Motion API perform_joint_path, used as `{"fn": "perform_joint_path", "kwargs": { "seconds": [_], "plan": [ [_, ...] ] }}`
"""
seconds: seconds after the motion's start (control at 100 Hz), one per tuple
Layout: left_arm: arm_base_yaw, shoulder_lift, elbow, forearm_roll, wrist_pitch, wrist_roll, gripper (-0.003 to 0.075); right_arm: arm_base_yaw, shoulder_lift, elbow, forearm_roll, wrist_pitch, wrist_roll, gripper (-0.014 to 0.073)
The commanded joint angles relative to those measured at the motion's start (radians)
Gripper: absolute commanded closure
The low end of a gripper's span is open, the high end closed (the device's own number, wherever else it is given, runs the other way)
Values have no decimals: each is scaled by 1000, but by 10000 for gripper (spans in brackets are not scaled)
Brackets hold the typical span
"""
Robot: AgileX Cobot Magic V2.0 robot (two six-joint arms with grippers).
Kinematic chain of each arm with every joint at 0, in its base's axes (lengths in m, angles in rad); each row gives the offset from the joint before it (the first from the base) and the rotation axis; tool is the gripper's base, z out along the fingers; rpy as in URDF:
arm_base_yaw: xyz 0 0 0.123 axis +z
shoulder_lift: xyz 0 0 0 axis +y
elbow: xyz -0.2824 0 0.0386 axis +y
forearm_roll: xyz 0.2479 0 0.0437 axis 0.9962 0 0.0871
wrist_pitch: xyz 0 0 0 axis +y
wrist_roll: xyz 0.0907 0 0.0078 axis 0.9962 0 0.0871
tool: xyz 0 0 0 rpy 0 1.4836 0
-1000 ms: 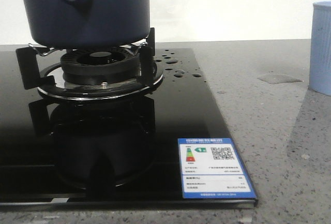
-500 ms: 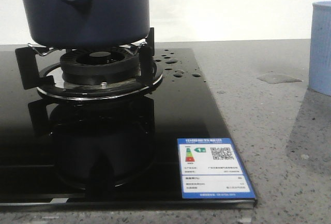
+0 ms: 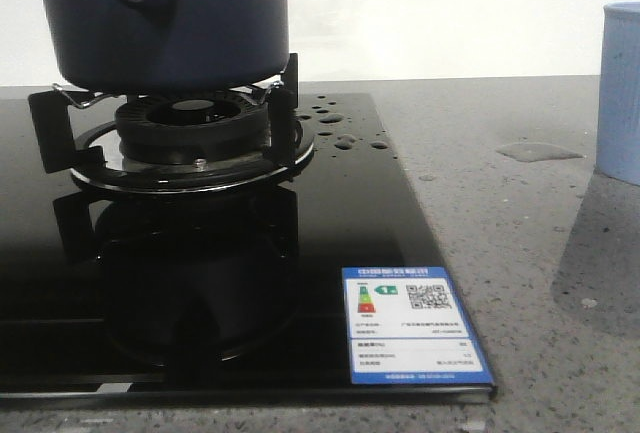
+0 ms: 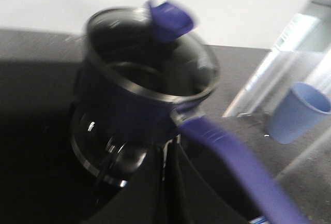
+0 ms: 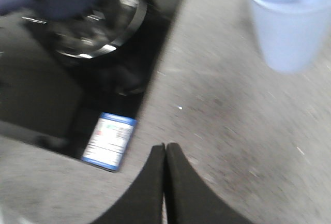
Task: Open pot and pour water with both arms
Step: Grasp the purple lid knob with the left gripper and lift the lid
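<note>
One matte navy pot [image 3: 165,18] sits on the burner [image 3: 185,133], lidded.

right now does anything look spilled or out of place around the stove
Yes. Water droplets are scattered on the black glass cooktop just right of the burner, and a small puddle lies on the grey counter between the cooktop and the pale blue cup. The pot sits squarely on the burner.

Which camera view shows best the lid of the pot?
The left wrist view: the glass lid with its blue knob is visible on the pot, although blurred. The front view cuts the pot's top off; the right wrist view shows only a dark blur.
</note>
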Motion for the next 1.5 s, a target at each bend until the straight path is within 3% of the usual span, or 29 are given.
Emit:
{"fn": "perform_joint_path", "kwargs": {
  "seconds": [0.0,0.14,0.25,0.39,0.48,0.67,0.77,0.82,0.92,0.99,1.03,1.25,1.49],
  "plan": [
    [-19,42,-154,-78,5,87,738,-8,40,-83,113,-40,-76,659],
    [-67,96,-268,-304,42,430,738,-8,57,-115,280,-118,-282,659],
    [-106,161,-273,-513,93,663,738,-8,57,-115,310,-264,-402,659],
    [-137,276,-273,-622,230,771,738,-8,57,-115,310,-472,-417,659],
    [-148,341,-273,-655,315,836,738,-8,57,-115,310,-520,-496,659],
    [-148,427,-273,-655,221,1014,737,-8,57,-115,299,-587,-738,652],
    [-148,461,-273,-655,197,1107,666,-8,57,-115,299,-608,-738,529],
    [-148,477,-273,-654,189,1130,581,-8,57,-115,299,-606,-738,417],
    [-148,504,-273,-654,152,1136,333,-8,57,-115,299,-599,-738,139],
    [-148,519,-273,-652,130,1136,206,-8,57,-115,299,-598,-736,14],
    [-148,524,-273,-654,118,1136,178,-8,57,-115,299,-598,-736,-22],
    [-135,595,-273,-714,-20,1198,188,-8,57,-115,301,-598,-736,-43],
    [-72,716,-273,-870,-13,1323,183,-8,57,-115,301,-588,-736,-43]
  ]
}}
